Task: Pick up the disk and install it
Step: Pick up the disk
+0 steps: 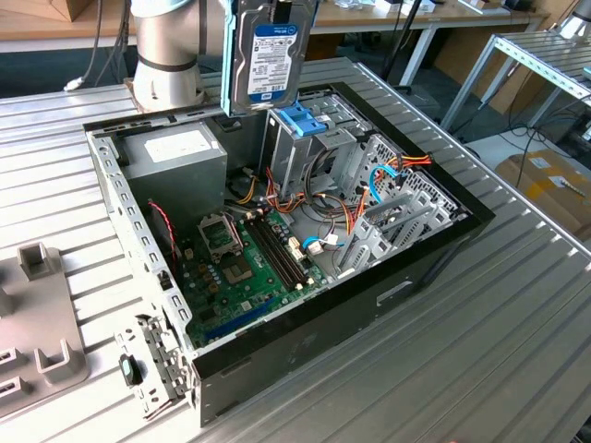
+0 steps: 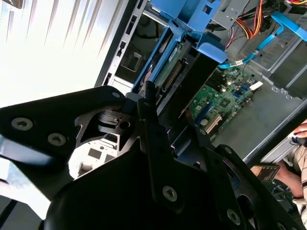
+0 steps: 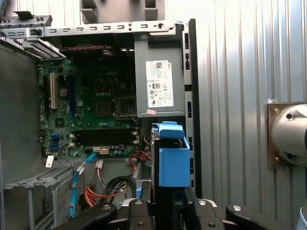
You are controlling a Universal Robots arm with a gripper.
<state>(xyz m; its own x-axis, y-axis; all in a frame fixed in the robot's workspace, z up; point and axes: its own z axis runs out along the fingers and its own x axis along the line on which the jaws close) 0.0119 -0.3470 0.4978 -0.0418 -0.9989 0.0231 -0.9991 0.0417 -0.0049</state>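
The disk (image 1: 270, 55) is a silver hard drive with a white and blue label and a blue edge frame. It hangs upright at the top of the exterior view, just above the metal drive cage (image 1: 300, 152) with the blue handle, inside the open computer case (image 1: 434, 245). My gripper (image 3: 168, 211) is shut on the disk (image 3: 172, 163), with a black finger on each side. In the second wrist view the gripper (image 2: 158, 112) holds the disk (image 2: 170, 72) edge-on, its green board side showing, above the case interior.
The case lies open on a ribbed metal table (image 1: 517, 351). Inside are a grey power supply (image 1: 175, 152), a motherboard (image 1: 249, 258) and loose cables (image 1: 360, 208). The arm's base (image 1: 166, 55) stands behind the case. A person's arm (image 2: 292, 167) shows beyond the case wall.
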